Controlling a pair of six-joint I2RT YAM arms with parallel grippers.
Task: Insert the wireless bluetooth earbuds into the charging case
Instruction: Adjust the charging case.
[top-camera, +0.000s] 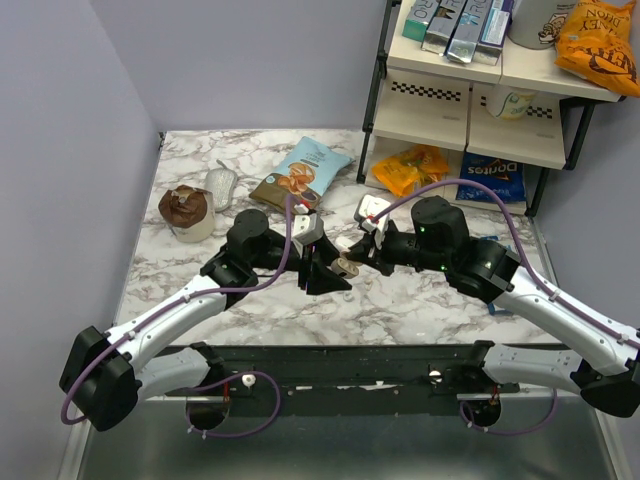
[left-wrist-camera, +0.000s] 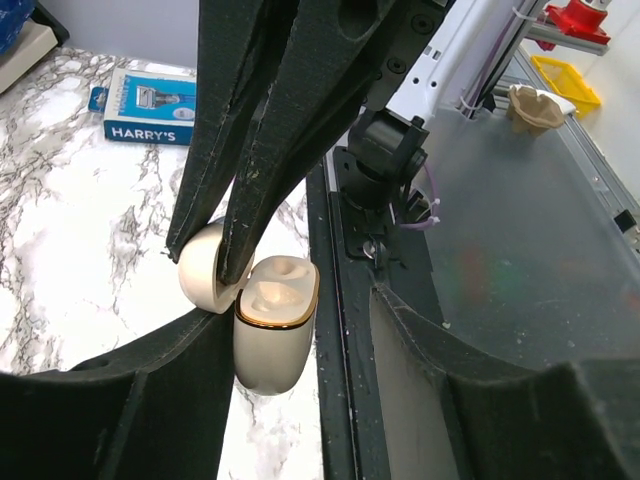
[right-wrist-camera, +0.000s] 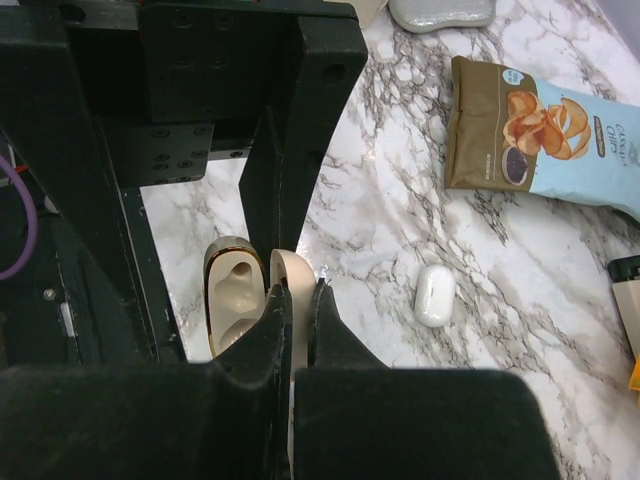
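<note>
While the right pincer (right-wrist-camera: 298, 300) pinches shut on the lid of the charging case (left-wrist-camera: 272, 335), so that it stands hinged open with both tan wells bare, the left pincer (left-wrist-camera: 298, 318) straddles the case's base, a gap showing at one finger, apparently to steady it near the middle of the surface (top-camera: 400, 315). What looks like one earbud (right-wrist-camera: 435, 295) lies just beside, toward the near edge.
</note>
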